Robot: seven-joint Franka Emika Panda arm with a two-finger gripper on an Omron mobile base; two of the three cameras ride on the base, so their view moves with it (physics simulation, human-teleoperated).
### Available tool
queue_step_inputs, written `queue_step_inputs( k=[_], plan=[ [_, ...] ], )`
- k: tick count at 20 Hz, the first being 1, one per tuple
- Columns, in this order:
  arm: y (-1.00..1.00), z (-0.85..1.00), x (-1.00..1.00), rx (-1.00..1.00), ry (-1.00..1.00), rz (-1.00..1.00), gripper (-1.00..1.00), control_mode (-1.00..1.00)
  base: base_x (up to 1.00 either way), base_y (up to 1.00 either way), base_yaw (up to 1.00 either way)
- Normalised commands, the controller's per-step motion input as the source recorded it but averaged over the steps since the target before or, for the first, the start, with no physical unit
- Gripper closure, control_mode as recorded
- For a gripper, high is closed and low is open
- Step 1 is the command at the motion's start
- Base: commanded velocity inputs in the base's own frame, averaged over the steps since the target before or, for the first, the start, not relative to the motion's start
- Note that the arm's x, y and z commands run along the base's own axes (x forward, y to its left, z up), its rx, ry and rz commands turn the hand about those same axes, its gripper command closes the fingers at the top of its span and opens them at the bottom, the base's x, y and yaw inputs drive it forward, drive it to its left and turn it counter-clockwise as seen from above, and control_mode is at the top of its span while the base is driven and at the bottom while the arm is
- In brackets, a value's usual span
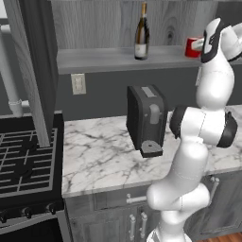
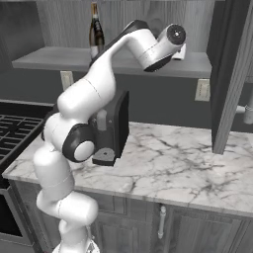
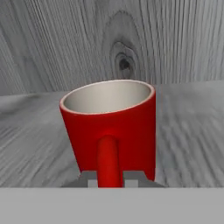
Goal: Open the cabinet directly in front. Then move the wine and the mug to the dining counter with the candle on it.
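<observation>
Because the gripper [image 3: 108, 180] is pressed together on just the thin handle of the small bright red mug [image 3: 110, 127], which sits upright on the grey wood-grain cabinet shelf [image 1: 104, 59], the cup may swing or slip off when lifted. Along the same shelf, well apart from the mug, the slim dark wine bottle [image 1: 141, 33] stands upright. An open grey cabinet door [image 2: 228, 74] hangs beside the arm's way out, and the black coffee machine [image 1: 146, 118] waits on the marble worktop [image 1: 99, 156] below.
</observation>
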Motion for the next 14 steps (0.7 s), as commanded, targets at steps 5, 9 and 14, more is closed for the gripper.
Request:
queue_step_inputs(
  k=[5,9,14],
  plan=[
    [0.34,-0.28,-1.00,-0.01,0.00,0.34,1.00,-1.00,0.00,0.00,0.00],
    [0.49,-0.33,-1.00,0.00,0.00,0.49,1.00,-1.00,0.00,0.00,0.00],
    [0.60,-0.34,-1.00,-0.03,0.00,0.51,1.00,-1.00,0.00,0.00,0.00]
  ],
)
